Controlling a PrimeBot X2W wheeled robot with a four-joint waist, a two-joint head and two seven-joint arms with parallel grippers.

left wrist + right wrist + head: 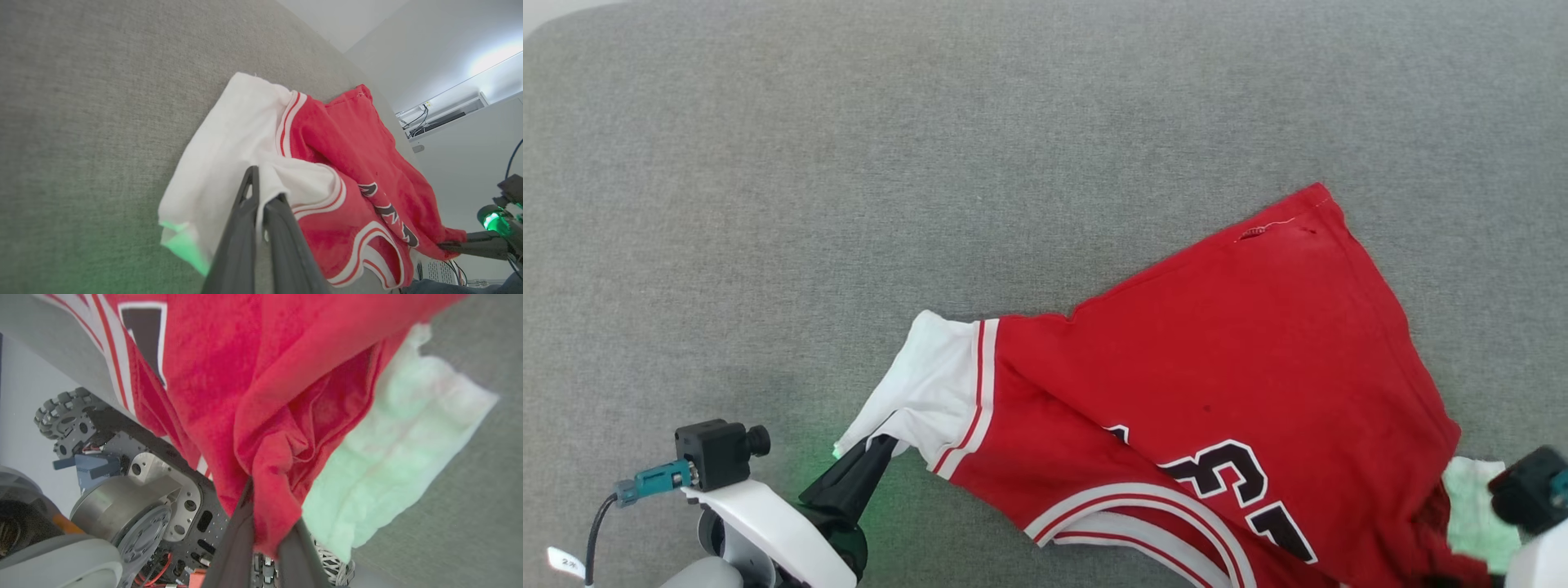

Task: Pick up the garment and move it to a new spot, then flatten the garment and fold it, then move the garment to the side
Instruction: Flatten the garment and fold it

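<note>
The left gripper (882, 447) has its fingers clamped on the white sleeve of the garment (1241, 351). The garment lies spread across the lower right of the grey woven surface (849, 163). At the far right, the right gripper (273, 506) has its fingers pinched on bunched red cloth. Beyond the surface are pale walls (408, 41) and a wall-mounted unit (449, 114) with cables.

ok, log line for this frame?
left gripper: shut on garment white sleeve | right gripper: shut on bunched red edge | garment: creased, partly spread on grey surface, not flat
</note>
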